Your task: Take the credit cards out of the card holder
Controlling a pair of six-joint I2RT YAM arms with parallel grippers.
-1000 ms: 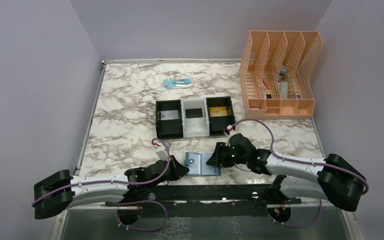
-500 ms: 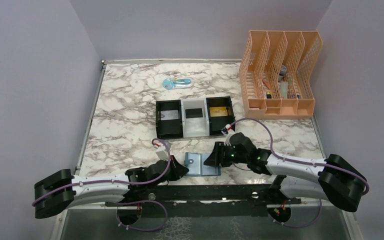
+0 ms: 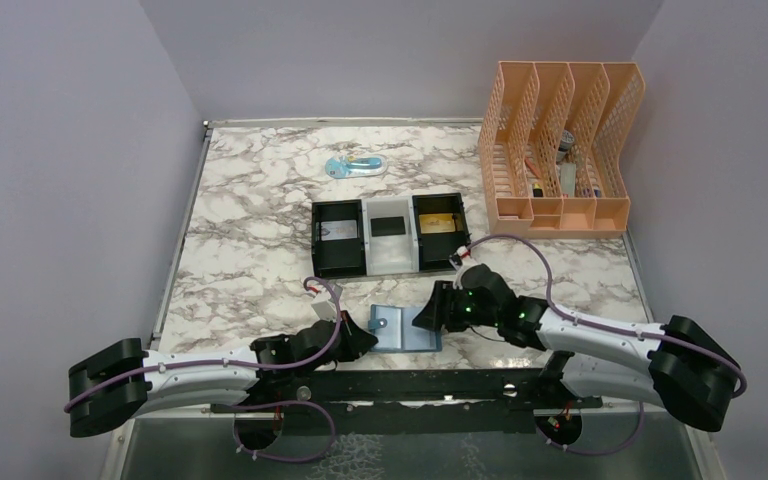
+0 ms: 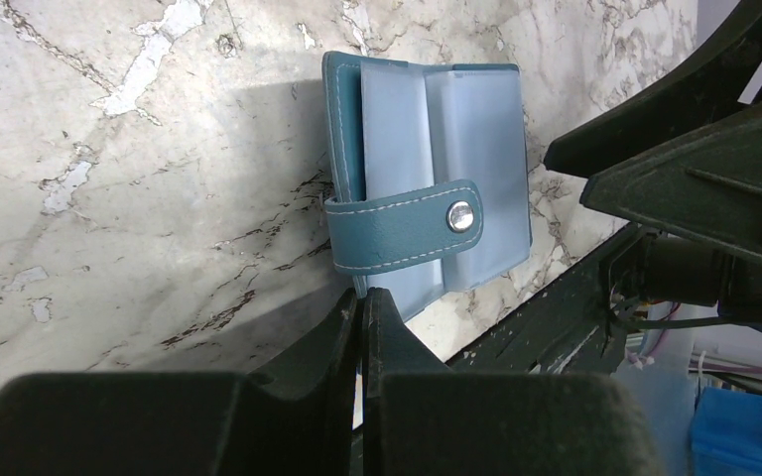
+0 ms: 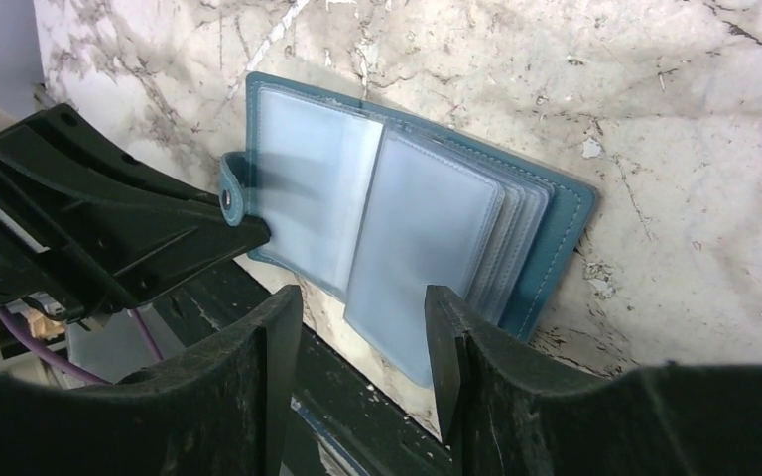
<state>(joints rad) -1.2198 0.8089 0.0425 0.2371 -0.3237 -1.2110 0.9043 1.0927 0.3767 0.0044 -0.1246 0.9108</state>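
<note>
The teal-blue card holder [image 3: 403, 327] lies open at the table's near edge, between my grippers. In the left wrist view the card holder [image 4: 476, 129] shows pale blue sleeves with its snap strap [image 4: 402, 226] folded across them. My left gripper [image 4: 362, 297] is shut on the holder's near left edge. In the right wrist view several pale sleeves [image 5: 422, 218] fan out from the teal cover [image 5: 561, 228]. My right gripper [image 5: 362, 317] is open with one sleeve's lower corner between its fingers. No card shows in the sleeves.
A black-and-white three-compartment tray [image 3: 314, 240] behind the holder has a silver card [image 3: 339, 231], a black card [image 3: 391, 225] and a gold card [image 3: 438, 223]. A peach file rack [image 3: 560, 150] stands back right. A small blue object [image 3: 355, 166] lies far back. A black rail [image 3: 410, 385] runs along the front edge.
My right gripper moved slightly left over the holder, then back a little. The left arm and the holder have not moved.
</note>
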